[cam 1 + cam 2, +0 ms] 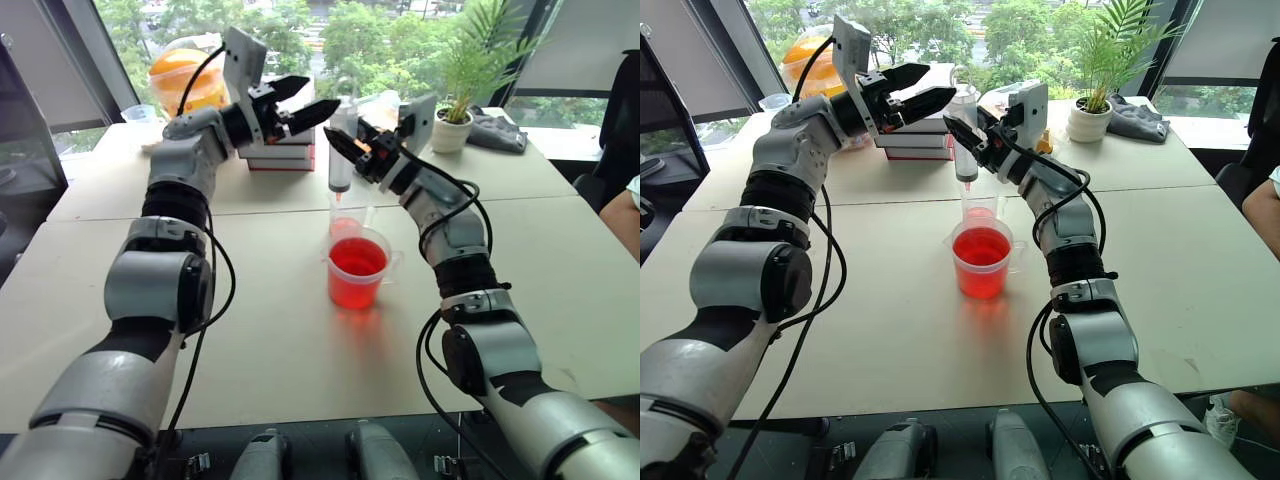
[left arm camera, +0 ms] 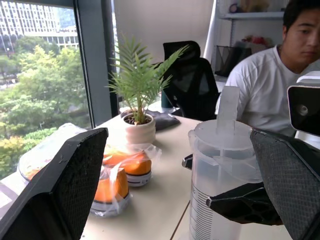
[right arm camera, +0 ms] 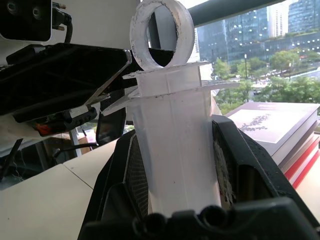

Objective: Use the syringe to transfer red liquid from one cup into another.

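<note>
Syringe (image 1: pixel 340 160) held upright over narrow clear cup (image 1: pixel 345 215).
Clamped at barrel by right gripper (image 1: pixel 345 150); left gripper (image 1: pixel 300 105) spread apart beside plunger; handled cup (image 1: pixel 358 270) of red liquid (image 1: pixel 357 258) in front.

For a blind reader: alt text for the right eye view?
The right gripper holds the syringe upright, tip over the narrow cup, beside the open left gripper. In front stands the wide cup of red liquid on a white table.

Nothing legible anywhere here: the syringe (image 2: pixel 220 185) shows fine graduation lines down its barrel but no readable figures, and the top book (image 3: pixel 272 122) carries only a blurred mark
</note>
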Tool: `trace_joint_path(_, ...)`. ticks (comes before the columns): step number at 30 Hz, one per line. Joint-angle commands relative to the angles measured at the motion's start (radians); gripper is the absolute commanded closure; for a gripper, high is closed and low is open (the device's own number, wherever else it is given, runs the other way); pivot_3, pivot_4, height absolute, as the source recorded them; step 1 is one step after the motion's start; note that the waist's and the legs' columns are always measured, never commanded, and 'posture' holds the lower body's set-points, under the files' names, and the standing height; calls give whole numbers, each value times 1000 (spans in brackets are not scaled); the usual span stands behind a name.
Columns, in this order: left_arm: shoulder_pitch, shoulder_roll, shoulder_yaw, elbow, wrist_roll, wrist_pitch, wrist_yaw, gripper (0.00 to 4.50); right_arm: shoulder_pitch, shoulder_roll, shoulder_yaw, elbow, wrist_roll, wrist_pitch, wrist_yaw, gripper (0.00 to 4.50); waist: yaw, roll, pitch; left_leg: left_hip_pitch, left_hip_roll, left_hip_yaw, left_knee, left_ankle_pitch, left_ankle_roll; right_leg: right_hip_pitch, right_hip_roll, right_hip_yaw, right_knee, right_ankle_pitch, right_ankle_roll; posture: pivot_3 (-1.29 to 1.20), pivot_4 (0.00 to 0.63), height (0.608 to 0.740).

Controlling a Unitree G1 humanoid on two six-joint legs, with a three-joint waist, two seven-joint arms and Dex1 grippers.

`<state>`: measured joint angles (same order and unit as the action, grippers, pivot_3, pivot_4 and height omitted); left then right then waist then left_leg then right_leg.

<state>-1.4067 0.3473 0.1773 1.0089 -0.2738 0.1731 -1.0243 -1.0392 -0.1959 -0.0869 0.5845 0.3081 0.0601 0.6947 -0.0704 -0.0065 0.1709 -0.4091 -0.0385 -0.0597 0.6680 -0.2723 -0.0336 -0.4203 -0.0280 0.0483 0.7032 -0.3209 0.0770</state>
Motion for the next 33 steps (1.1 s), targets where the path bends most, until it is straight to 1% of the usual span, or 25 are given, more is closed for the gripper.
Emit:
trace_joint_path(1, 2, 42, 17, -100, -38, 42, -42, 102, -13, -8, -13, -34, 7, -7, -4, 3063, 0, 0, 0, 0, 0, 0, 0, 0, 0, 0, 0, 0, 0, 0, 0, 0, 150, 740)
trace_joint_path(3, 33, 58, 13, -148, -48, 73, -59, 102, -14, -17, -17, -28, 5, -7, -8, 3063, -1, 0, 0, 0, 0, 0, 0, 0, 0, 0, 0, 0, 0, 0, 0, 0, 150, 740)
trace_joint_path(7, 138, 87, 7, -304, -87, 170, -85, 102, -24, -53, -35, -19, 1, -2, -31, 3063, 0, 0, 0, 0, 0, 0, 0, 1, -1, 0, 0, 0, 0, 0, 0, 0, 150, 740)
trace_joint_path(9, 218, 100, -3, -404, -101, 213, -85, 102, -52, -92, -42, -49, -4, 51, -61, 3063, 0, 0, 0, 0, 0, 0, 0, 1, -1, 0, 0, 0, 1, 0, 0, 0, 150, 740)
trace_joint_path(11, 311, 111, -14, -497, -98, 230, -73, 102, -105, -142, -57, -103, 8, 200, -116, 3063, 0, 0, 0, 0, 0, 0, 0, 1, -1, 0, 0, 1, 1, 0, 0, 0, 150, 740)
trace_joint_path(14, 418, 115, -20, -606, -109, 275, -42, 102, -209, -211, -121, -160, 90, 469, -197, 3063, 2, 0, 0, -1, 0, 0, 0, 1, -2, -3, -1, 1, 1, 0, 0, 0, 150, 740)
trace_joint_path(15, 456, 114, -24, -648, -115, 293, -32, 102, -249, -255, -122, -154, 83, 572, -220, 3063, 4, 0, 0, -2, 0, 0, -1, 1, -2, -4, -1, 1, 1, 0, 0, 0, 150, 740)
trace_joint_path(17, 516, 111, -34, -717, -125, 322, -16, 102, -298, -334, -103, -141, 60, 746, -240, 3063, 9, 0, 0, -2, 0, 0, -2, 1, -1, -4, -1, 1, 1, 0, 0, 0, 150, 740)
trace_joint_path(18, 549, 111, -41, -753, -131, 335, -13, 102, -319, -378, -78, -122, 38, 846, -251, 3063, 14, 0, 0, -2, 0, 0, -2, 0, 0, -4, -1, 1, 0, 0, 0, 0, 150, 740)
trace_joint_path(19, 574, 112, -47, -782, -136, 344, -10, 102, -320, -414, -46, -119, 18, 909, -243, 3063, 18, -1, -1, -2, 0, 0, -2, -1, 2, -4, -1, 1, -1, 0, 0, 0, 150, 740)
trace_joint_path(22, 617, 110, -47, -836, -156, 370, 13, 102, -296, -488, 12, -106, -23, 1045, -246, 3063, 30, -2, -2, -2, 0, 0, -2, -2, 3, -2, -1, 1, -2, 0, 0, 0, 150, 740)
trace_joint_path(24, 632, 107, -44, -856, -167, 381, 27, 102, -252, -526, 66, -107, -58, 1088, -232, 3063, 31, -2, -2, -2, 0, 2, -2, -2, 4, -2, -2, 1, -2, 1, -1, 0, 150, 740)
trace_joint_path(26, 648, 109, -46, -876, -174, 384, 35, 102, -187, -557, 98, -110, -60, 1147, -196, 3063, 32, -2, -2, -2, 0, 2, -1, -1, 5, -2, -2, 1, -2, 1, -2, 0, 150, 740)
trace_joint_path(30, 674, 114, -46, -919, -192, 401, 48, 102, -39, -589, 113, -72, -66, 1191, -168, 3063, 34, -2, -2, -2, 0, 2, -1, -1, 5, -2, -1, 1, -2, 1, -2, 0, 150, 740)
trace_joint_path(33, 688, 120, -47, -947, -210, 417, 51, 102, 24, -596, 134, -22, -76, 1209, -142, 3063, 29, -2, -2, -2, 0, 3, -1, -1, 5, -2, -1, 1, -2, 1, -2, 0, 150, 740)
